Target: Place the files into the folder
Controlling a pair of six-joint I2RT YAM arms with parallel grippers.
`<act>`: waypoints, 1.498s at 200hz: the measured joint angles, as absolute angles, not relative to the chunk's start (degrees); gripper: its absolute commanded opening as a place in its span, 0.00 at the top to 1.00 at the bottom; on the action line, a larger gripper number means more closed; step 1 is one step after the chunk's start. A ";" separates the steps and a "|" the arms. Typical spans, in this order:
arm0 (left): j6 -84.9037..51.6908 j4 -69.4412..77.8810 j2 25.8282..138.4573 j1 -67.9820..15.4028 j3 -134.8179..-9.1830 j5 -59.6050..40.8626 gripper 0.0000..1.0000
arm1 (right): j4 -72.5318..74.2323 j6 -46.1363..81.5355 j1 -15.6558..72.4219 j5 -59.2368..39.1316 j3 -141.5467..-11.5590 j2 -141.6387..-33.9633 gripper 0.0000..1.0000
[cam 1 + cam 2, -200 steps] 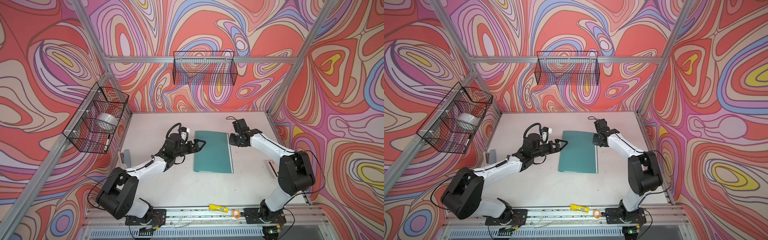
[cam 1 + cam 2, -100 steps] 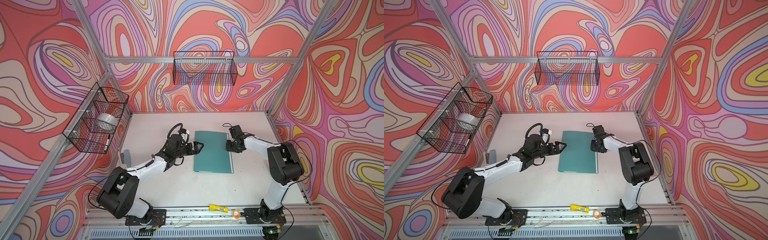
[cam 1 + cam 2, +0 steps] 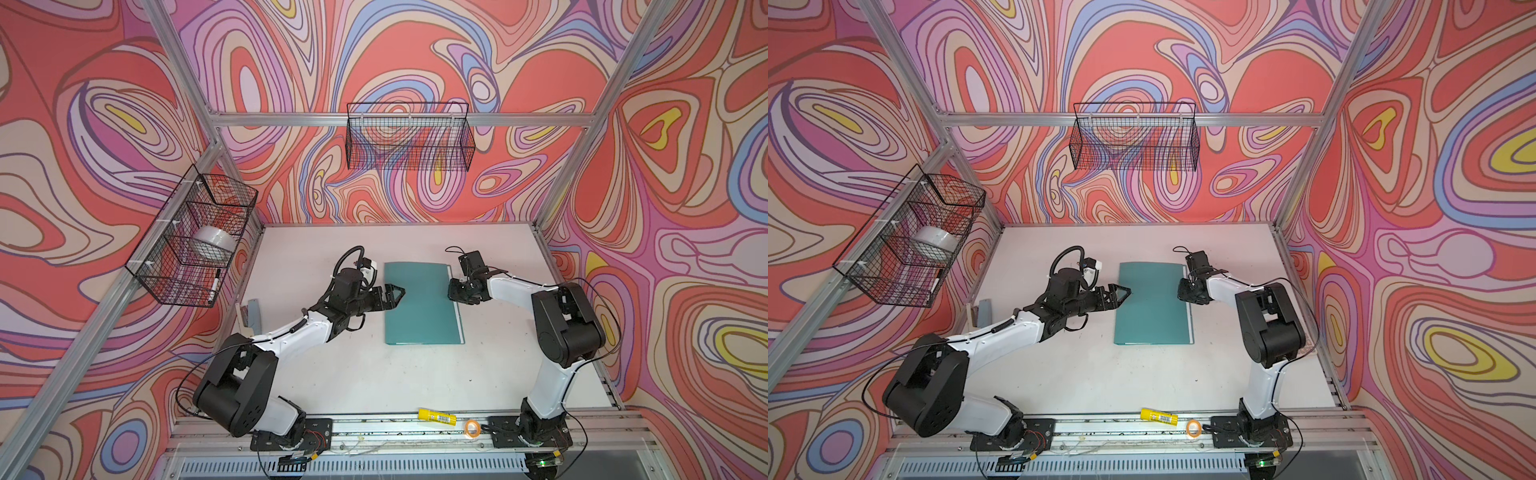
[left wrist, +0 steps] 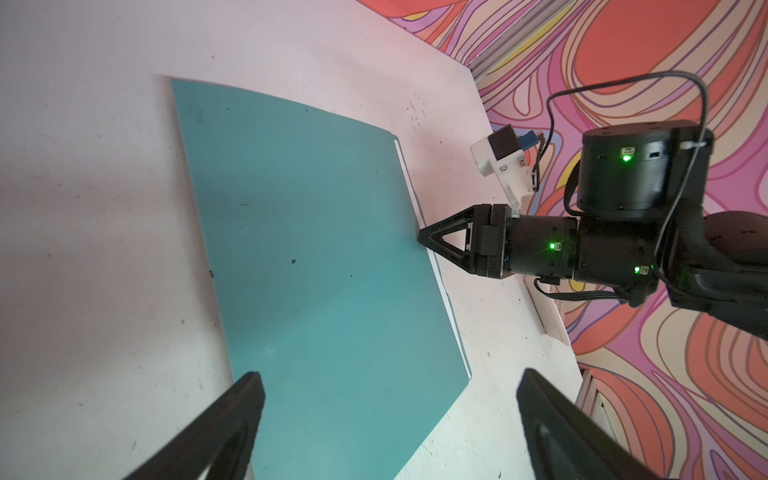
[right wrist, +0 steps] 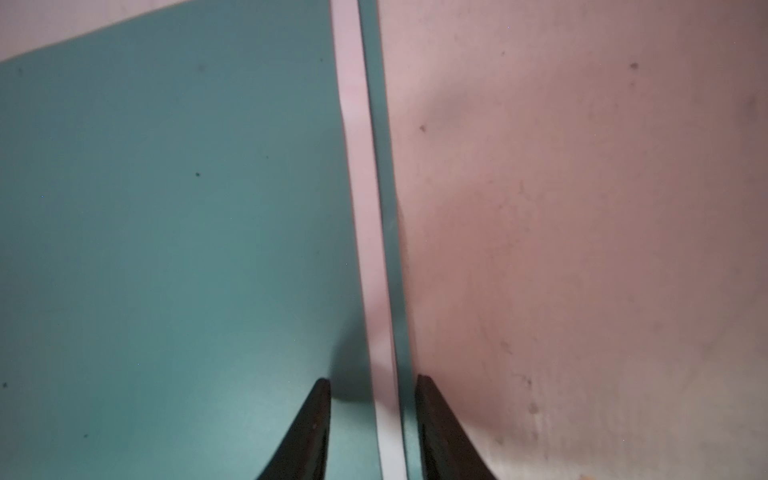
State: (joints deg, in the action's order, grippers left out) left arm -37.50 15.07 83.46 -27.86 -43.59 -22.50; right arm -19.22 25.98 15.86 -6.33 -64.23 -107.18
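The teal folder (image 3: 419,307) (image 3: 1152,309) lies shut and flat mid-table. A thin white strip of the files (image 5: 361,208) (image 4: 441,274) peeks out along its right edge, between the covers; the rest is hidden. My left gripper (image 3: 397,294) (image 3: 1121,295) (image 4: 388,382) hovers open over the folder's left edge, holding nothing. My right gripper (image 3: 456,291) (image 3: 1185,291) (image 5: 372,380) points down at the right edge. Its narrowly parted fingers straddle that edge, one over the top cover, one beside the folder.
A yellow glue stick (image 3: 436,415) and an orange tape ring (image 3: 472,427) lie on the front rail. A grey object (image 3: 252,312) sits by the left wall. Wire baskets hang on the left wall (image 3: 195,241) and the back wall (image 3: 409,137).
My right gripper has come forward and left from beside the folder's far right corner onto its right edge, and the arm has folded up. The left gripper has barely shifted.
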 measured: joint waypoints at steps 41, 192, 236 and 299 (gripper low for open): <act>-37.50 14.17 82.54 -24.25 -42.19 -22.81 0.05 | -17.04 27.99 15.84 -10.26 -64.49 -107.94 0.65; -22.90 16.36 65.89 -20.32 -31.81 6.42 0.00 | -24.82 21.06 15.84 -0.12 -64.86 -77.87 0.01; -12.45 22.02 56.75 -19.40 -21.96 25.43 0.00 | -15.66 20.38 17.34 4.14 -52.45 -70.87 0.02; -2.98 53.95 82.28 -7.88 -11.03 29.08 0.00 | -8.14 17.76 19.09 5.87 -48.93 -73.19 0.01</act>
State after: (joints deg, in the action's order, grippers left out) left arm -2.98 53.95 82.28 -7.88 -11.03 29.08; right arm -8.14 17.76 19.09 5.87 -48.93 -73.19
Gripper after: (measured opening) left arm 0.994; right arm 0.985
